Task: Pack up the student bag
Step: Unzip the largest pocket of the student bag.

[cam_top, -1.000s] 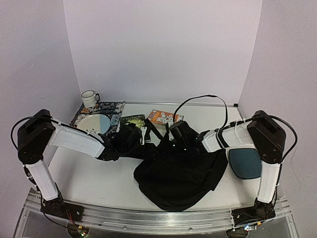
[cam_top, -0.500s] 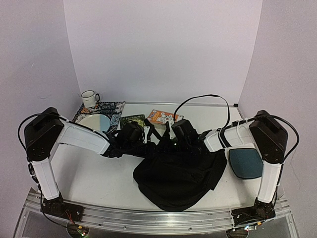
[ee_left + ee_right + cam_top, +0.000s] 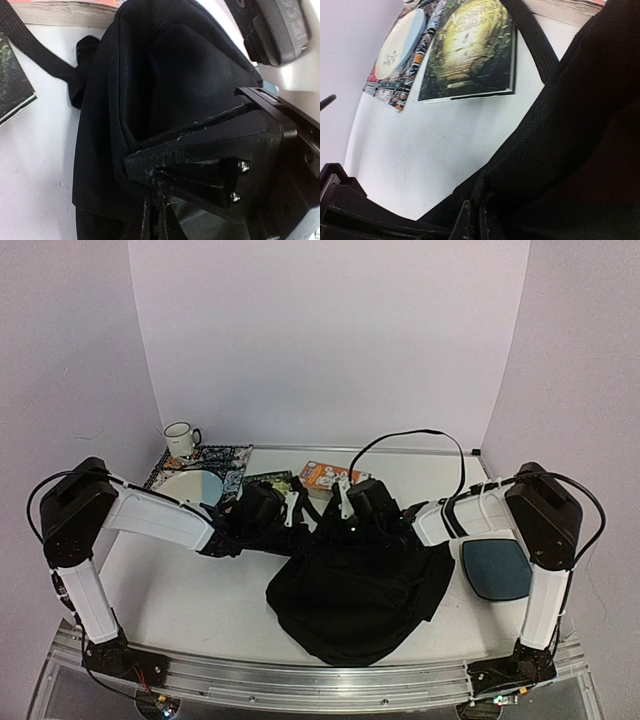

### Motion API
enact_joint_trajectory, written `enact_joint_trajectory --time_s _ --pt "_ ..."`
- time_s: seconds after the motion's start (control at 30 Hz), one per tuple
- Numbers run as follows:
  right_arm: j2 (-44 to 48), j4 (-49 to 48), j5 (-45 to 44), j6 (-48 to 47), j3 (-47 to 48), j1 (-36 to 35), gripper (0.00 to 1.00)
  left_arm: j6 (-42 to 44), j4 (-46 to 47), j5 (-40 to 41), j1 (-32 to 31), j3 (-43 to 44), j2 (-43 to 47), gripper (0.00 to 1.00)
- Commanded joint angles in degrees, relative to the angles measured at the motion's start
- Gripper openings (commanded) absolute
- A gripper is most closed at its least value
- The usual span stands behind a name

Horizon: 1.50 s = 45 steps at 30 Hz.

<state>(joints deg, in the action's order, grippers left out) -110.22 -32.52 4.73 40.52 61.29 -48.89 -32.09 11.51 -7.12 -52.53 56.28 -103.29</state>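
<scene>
Leftward of where it was a second ago, the student bag has slid a little across the worktop. The left gripper has come in to its upper rim and closed there. In the left wrist view, the fingers are pressed together on a fold of black fabric at the mouth, and the dark inside gapes just beyond them. The right gripper is also closed and pinches the same rim just beside the left one. Its wrist view shows the seam of the fabric caught between the fingers at the bottom of the frame.

The bag lies in the middle of the worktop as a slumped black heap. Its body spreads toward the near edge, and its straps trail toward the far edge. One strap runs past a green book, which lies flat near the far edge with an orange book to its right. A plate sits on a patterned mat at the far left corner, with a white mug behind it. A dark-teal pad lies by the right edge, just beside the bag.
</scene>
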Motion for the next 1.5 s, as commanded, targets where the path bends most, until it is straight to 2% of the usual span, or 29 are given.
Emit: enact_joint_trajectory --time_s 0.0,0.3,0.57,0.73,0.93,1.33,1.47 --pt "2.92 0.53 -1.30 -0.05 -1.07 1.42 0.00 0.03 1.45 -0.42 0.05 -2.35 6.96 0.01" --pt "3.74 3.18 -3.90 0.12 -0.30 3.91 0.00 -2.12 1.05 0.24 0.05 -8.20 13.09 0.00" --pt "2.71 3.16 0.37 -1.23 0.66 4.24 0.00 -11.05 -0.96 6.02 0.83 -9.52 15.02 0.04" --pt "2.29 2.14 2.28 -1.13 0.33 4.24 0.00 -12.53 0.64 1.53 0.85 -5.41 10.93 0.00" --pt "4.02 2.25 -1.61 -1.55 -0.48 4.35 0.00 -11.10 2.02 -3.28 0.77 -5.49 9.77 0.00" --pt "7.75 6.59 -8.48 -4.83 3.84 10.12 0.00 -10.80 0.51 -8.97 -1.03 -18.56 21.92 0.00" --pt "8.09 7.65 -9.38 -6.67 6.59 11.21 0.00 -7.73 -5.53 -7.25 -4.61 -18.26 23.44 0.00"
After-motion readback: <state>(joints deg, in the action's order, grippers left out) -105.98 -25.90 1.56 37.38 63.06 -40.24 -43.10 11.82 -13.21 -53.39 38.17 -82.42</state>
